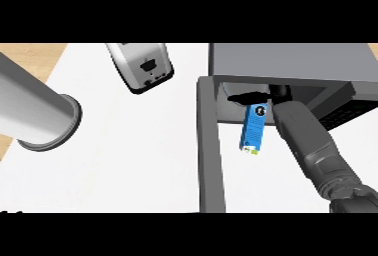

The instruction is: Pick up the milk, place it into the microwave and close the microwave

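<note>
Right hand, black, sits just inside the microwave's mouth at the end of a grey forearm that runs up from the lower right corner. Its fingers curl round the top of the milk, gripping it; most of the hand is lost in the shadow of the opening.

Going by size: one white counter fills most of the view, with a strip of wood-coloured floor at its left edge. One microwave, dark grey, stands at the upper right. Its door is swung wide open, seen edge-on as a long grey bar reaching down toward the bottom of the view. The dark cavity holds only the hand and the upper end of the carton, as far as I can see; the back of it is too dark to make out.

One big grey cylinder with a flared rim comes in from the left; I cannot tell what it is. Of the left hand only the black fingertips show, at the lower left edge.

One toaster-like silver appliance with a black base and front panel stands at the upper middle of the counter, well apart from the microwave's door.

One milk carton, blue with a white label and a green patch at its lower end, hangs tilted at the threshold: its top is at the opening under the hand, its lower part still outside, between the door and the forearm, just beside the arm.
</note>
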You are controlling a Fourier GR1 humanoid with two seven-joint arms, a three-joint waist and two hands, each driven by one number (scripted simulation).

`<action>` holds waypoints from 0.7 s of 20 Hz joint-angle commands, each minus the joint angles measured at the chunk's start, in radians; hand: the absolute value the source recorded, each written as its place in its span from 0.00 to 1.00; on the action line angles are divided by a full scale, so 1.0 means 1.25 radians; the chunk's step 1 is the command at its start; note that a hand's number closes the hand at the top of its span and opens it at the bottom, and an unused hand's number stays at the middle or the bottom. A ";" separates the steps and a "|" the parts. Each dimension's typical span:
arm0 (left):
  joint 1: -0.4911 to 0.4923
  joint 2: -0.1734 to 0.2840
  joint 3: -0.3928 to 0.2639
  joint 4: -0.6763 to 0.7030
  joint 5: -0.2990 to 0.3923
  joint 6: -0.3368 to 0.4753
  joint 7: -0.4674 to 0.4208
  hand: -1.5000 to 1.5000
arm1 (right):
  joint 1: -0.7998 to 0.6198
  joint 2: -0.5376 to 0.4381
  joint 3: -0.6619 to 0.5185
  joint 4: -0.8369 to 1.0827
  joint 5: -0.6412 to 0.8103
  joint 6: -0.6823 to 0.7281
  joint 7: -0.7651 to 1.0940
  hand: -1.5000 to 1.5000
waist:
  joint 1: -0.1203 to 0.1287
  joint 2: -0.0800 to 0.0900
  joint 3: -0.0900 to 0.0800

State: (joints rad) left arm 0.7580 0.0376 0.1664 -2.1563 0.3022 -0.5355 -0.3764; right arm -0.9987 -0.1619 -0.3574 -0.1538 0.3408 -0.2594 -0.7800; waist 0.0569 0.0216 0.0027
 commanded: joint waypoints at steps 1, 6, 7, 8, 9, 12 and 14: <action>-0.022 -0.014 -0.031 -0.004 -0.038 -0.003 0.005 0.00 | 0.045 0.001 -0.016 -0.011 -0.025 0.066 -0.060 0.00 | -0.016 -0.006 -0.001; 0.047 -0.030 -0.105 -0.029 -0.113 0.003 -0.046 0.00 | 0.133 0.021 -0.005 -0.034 -0.035 0.116 -0.108 0.00 | -0.030 -0.017 -0.002; -0.014 -0.030 -0.133 -0.056 -0.116 0.059 0.044 0.00 | 0.109 0.020 0.002 -0.051 -0.034 0.113 -0.077 0.00 | -0.036 -0.016 -0.002; -0.028 -0.030 -0.151 -0.016 -0.155 0.057 -0.006 0.00 | 0.105 0.042 -0.001 -0.056 -0.043 0.113 -0.063 0.00 | -0.036 -0.017 -0.002; 0.014 -0.030 -0.217 -0.070 -0.181 0.099 0.003 0.00 | 0.162 0.055 0.014 -0.063 -0.033 0.117 -0.104 0.00 | -0.046 -0.022 -0.002; -0.057 -0.030 -0.243 -0.066 -0.195 0.124 0.080 0.00 | 0.214 0.041 0.026 -0.104 -0.041 0.168 -0.105 0.00 | -0.061 -0.023 -0.002; -0.093 -0.028 -0.218 -0.045 -0.178 0.099 0.091 0.00 | 0.256 0.048 0.042 -0.151 -0.042 0.185 -0.103 0.00 | -0.067 -0.025 -0.003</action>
State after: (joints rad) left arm 0.7104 0.0022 -0.0837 -2.2166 0.0970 -0.4249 -0.3164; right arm -0.7714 -0.1091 -0.3297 -0.2785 0.2921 -0.0704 -0.8879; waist -0.0099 -0.0062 -0.0003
